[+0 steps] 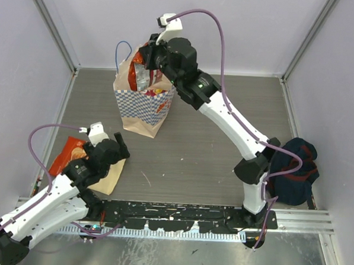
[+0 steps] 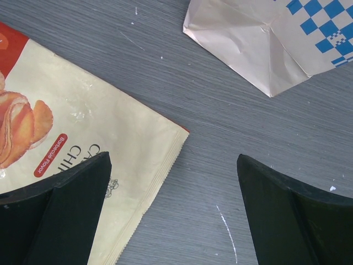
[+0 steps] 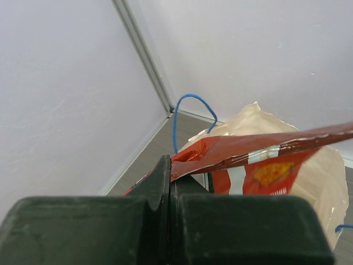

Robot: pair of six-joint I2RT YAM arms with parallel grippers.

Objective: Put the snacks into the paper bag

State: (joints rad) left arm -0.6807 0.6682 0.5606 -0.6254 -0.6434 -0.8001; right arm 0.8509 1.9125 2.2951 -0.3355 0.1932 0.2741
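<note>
Red chip packet [image 1: 136,74] stands upright in the paper bag [image 1: 139,113], pinched tight by the right gripper [image 3: 170,171]; the left gripper [image 2: 174,182] is wide apart.

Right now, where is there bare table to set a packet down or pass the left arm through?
Free: the table's middle, between the paper bag, the open left gripper and the right arm's base; also the far right corner. Crowded: near left, with the chip packet; the bag's mouth, where the right gripper pinches a red packet.

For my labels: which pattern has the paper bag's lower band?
Blue-and-white checks; the paper bag shows best in the top view.
</note>
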